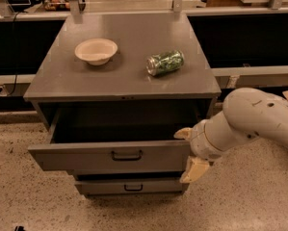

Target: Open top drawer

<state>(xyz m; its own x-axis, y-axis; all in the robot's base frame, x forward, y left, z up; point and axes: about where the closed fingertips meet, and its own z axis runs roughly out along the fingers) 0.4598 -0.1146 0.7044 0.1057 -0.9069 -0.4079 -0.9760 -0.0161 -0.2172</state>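
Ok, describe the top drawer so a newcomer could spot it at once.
Find the grey metal cabinet with a bowl and a can on top. The top drawer sits right under that top, with the gripper at its right end. Unlike the set-back, shorter-fronted drawer below, it is pulled out, its dark inside showing.
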